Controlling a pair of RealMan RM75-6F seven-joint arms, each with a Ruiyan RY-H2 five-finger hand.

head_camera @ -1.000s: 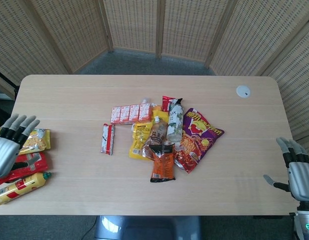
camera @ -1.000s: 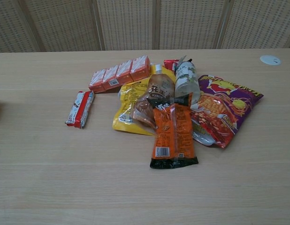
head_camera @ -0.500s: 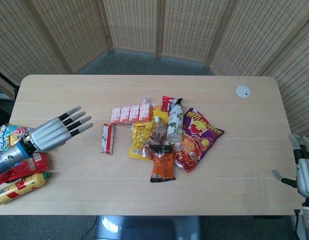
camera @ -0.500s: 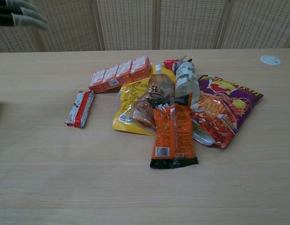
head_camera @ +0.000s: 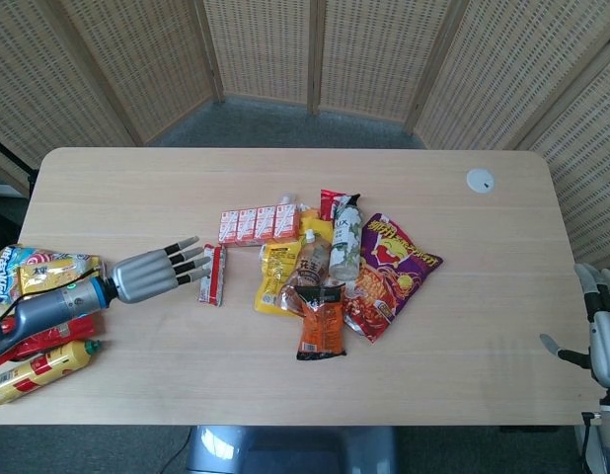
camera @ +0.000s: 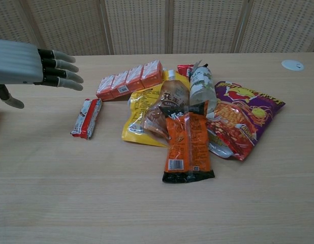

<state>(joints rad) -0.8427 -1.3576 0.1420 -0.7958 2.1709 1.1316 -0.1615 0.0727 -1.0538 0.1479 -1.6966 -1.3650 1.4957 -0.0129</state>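
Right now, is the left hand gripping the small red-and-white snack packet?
No: the left hand hovers open above the small red-and-white snack packet, holding nothing.

The left hand (head_camera: 147,276) is silver-grey with black finger segments and pale tips. Beside it, the wafer bar (head_camera: 213,274) is red and white. The juice cartons (head_camera: 259,223) are orange-red, one chip bag (head_camera: 387,272) purple and red, another pouch (head_camera: 320,320) orange with black ends.

Silver left hand (head_camera: 145,276) with black-banded grey fingers (camera: 60,71).
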